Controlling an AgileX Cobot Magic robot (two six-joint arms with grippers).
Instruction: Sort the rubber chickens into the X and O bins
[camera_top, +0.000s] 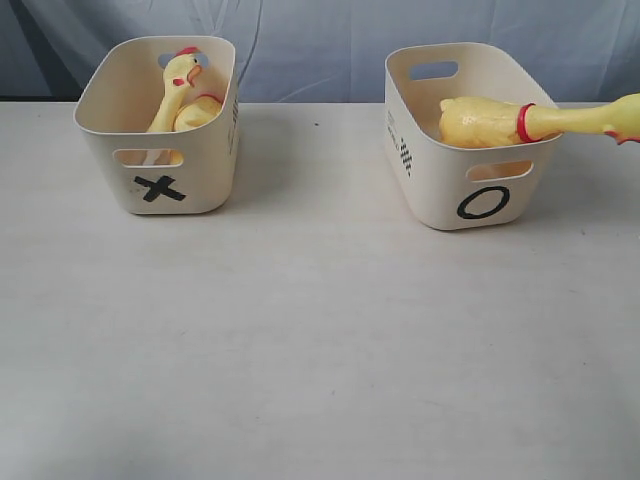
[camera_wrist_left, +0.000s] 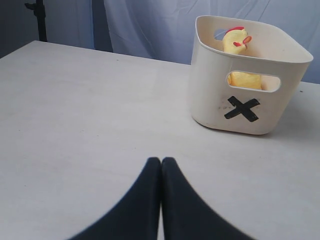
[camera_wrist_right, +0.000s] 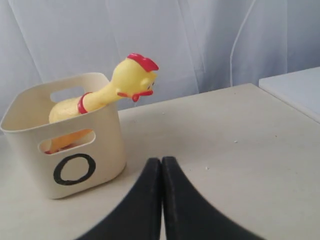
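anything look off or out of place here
One thing: the chicken in the O bin is not fully inside. Its body rests in the bin, but its neck and head stick out sideways over the rim. Nothing else stands out.

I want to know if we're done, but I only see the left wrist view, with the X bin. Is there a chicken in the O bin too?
Observer: Yes. In the exterior view the O bin holds a rubber chicken, with its neck and head poking out over the rim on the right.
Operator: Is something holding it up?
Observer: No. The right wrist view shows the right gripper shut on nothing, and it isn't touching the bin or the chicken.
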